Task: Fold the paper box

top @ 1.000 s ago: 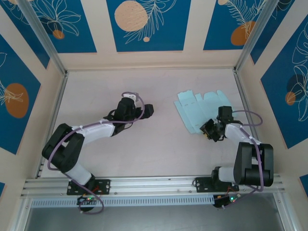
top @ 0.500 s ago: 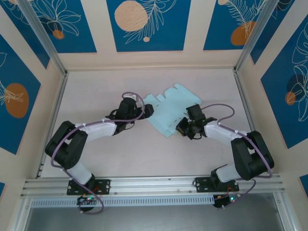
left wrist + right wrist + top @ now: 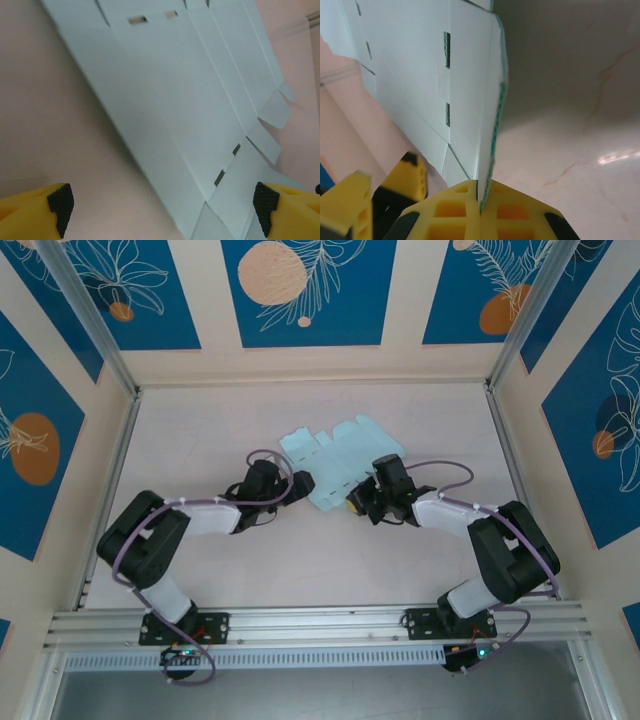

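The paper box (image 3: 338, 458) is a flat pale-blue cutout sheet with flaps and slots, held mid-table, its near edge raised. My right gripper (image 3: 360, 503) is shut on that near edge; in the right wrist view the yellow fingers (image 3: 455, 210) pinch the sheet's (image 3: 420, 75) green-marked rim, gripper (image 3: 481, 194). My left gripper (image 3: 301, 485) sits at the sheet's left corner, open. In the left wrist view the sheet (image 3: 190, 100) spans the space above the gripper (image 3: 160, 212), whose yellow fingertips (image 3: 30, 212) stand wide apart with nothing pinched.
The pale pink table (image 3: 200, 430) is fenced by metal frame posts (image 3: 110, 355) and blue-patterned walls (image 3: 300, 290). An aluminium rail (image 3: 320, 622) carries both arm bases at the near edge. The left gripper's yellow finger (image 3: 407, 177) shows close beside the right gripper.
The right gripper closed on the sheet and dragged it leftward from the right side to mid-table. The left gripper shifted slightly nearer and now meets the sheet's left corner.
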Tool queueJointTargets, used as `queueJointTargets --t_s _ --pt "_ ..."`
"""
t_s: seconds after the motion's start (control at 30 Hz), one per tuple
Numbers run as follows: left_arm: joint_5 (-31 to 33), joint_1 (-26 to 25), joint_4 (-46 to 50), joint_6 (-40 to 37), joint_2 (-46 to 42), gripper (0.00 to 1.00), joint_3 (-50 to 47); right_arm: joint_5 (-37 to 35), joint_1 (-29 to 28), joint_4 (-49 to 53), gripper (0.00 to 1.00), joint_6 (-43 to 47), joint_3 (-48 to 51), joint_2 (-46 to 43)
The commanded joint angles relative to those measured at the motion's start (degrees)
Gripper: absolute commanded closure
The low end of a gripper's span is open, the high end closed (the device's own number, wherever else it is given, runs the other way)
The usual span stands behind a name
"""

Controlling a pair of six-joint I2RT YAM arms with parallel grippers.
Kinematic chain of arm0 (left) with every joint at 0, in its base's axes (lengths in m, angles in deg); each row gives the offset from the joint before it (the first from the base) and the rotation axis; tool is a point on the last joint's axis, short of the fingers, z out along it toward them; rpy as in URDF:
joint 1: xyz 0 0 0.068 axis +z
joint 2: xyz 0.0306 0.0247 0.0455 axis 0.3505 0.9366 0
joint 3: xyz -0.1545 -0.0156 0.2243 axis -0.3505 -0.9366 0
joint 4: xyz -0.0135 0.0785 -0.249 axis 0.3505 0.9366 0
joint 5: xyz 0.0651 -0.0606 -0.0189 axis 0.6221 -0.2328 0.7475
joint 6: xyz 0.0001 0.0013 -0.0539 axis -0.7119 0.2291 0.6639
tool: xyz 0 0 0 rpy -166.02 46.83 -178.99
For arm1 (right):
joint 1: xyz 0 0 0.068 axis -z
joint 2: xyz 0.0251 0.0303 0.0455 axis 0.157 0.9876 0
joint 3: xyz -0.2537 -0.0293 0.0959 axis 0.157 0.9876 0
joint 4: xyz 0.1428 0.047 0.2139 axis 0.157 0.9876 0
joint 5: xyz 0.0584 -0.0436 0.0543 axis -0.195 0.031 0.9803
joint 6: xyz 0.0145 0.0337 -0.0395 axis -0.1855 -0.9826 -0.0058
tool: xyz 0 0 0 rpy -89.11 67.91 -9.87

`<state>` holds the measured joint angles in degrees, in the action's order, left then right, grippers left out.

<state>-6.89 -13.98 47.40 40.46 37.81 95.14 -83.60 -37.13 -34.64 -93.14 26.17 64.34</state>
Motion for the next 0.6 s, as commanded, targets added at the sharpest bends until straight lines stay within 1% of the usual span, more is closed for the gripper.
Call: queueJointTargets --t_s 0.0,0.17,0.27,0.4,0.57 --pt "-5.1 0.4 -7.2 2.8 3.1 0.09 0.9 2.0 -1.1 -1.4 0.97 -2.3 -1.9 0.0" --pt "-4.2 0.4 -7.3 3.2 3.8 0.16 1.2 2.6 -1.7 -2.3 0.97 -2.8 -1.8 0.1" --pt "-3.9 0.4 -6.7 3.2 4.4 0.24 2.1 2.8 -2.3 -2.3 0.97 -2.6 -2.5 0.8" --pt "-3.1 0.4 -5.4 2.5 5.4 0.42 3.3 3.6 -3.1 -1.6 0.96 -1.3 -3.7 1.9" --pt "0.6 0.4 1.0 -2.7 3.5 0.68 5.4 3.4 -3.9 -0.3 0.95 1.1 -3.9 2.8"
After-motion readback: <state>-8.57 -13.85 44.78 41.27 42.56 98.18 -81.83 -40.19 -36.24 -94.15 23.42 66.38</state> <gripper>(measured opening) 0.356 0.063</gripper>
